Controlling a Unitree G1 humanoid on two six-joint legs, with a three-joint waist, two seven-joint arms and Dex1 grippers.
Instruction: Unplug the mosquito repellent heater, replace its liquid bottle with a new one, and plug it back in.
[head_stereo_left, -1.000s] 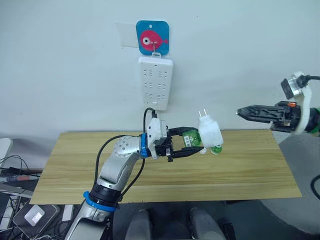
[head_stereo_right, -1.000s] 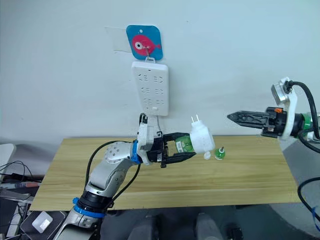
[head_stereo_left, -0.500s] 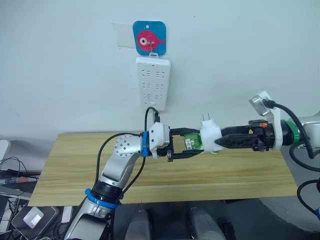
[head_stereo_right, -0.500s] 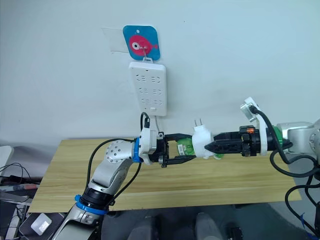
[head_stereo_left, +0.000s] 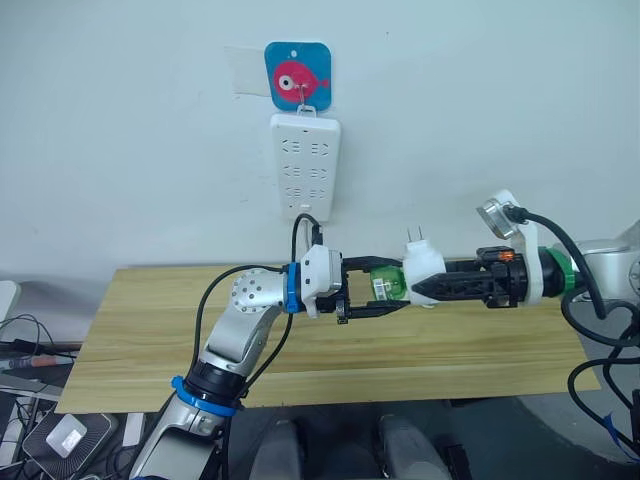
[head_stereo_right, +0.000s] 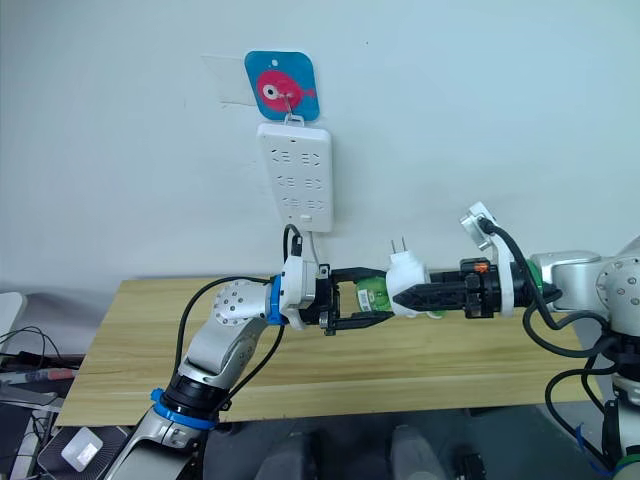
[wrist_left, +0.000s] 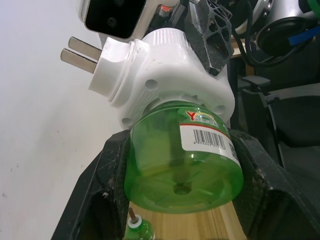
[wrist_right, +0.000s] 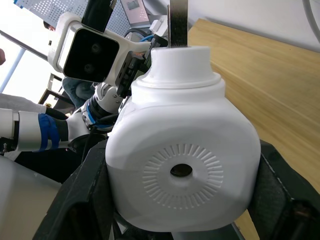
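The mosquito repellent heater (head_stereo_left: 422, 268), a small white rounded unit with two metal prongs pointing up, is held in the air above the wooden table (head_stereo_left: 150, 330). A green liquid bottle (head_stereo_left: 384, 285) is still screwed into it. My left gripper (head_stereo_left: 398, 284) is shut on the bottle (wrist_left: 185, 165), one finger on each side. My right gripper (head_stereo_left: 420, 287) comes from the right and is shut on the heater's white body (wrist_right: 182, 165), whose round vent hole faces the right wrist camera.
A long white power strip (head_stereo_left: 304, 165) hangs on the wall under a blue fish plaque (head_stereo_left: 298, 75), above and left of the heater. Another small green bottle (wrist_left: 136, 232) stands on the table below the held one. Cables lie beyond the table's left edge.
My right gripper swung in from the far right and took hold of the heater's body. The left gripper has kept its grip on the bottle, and the heater is a little more upright.
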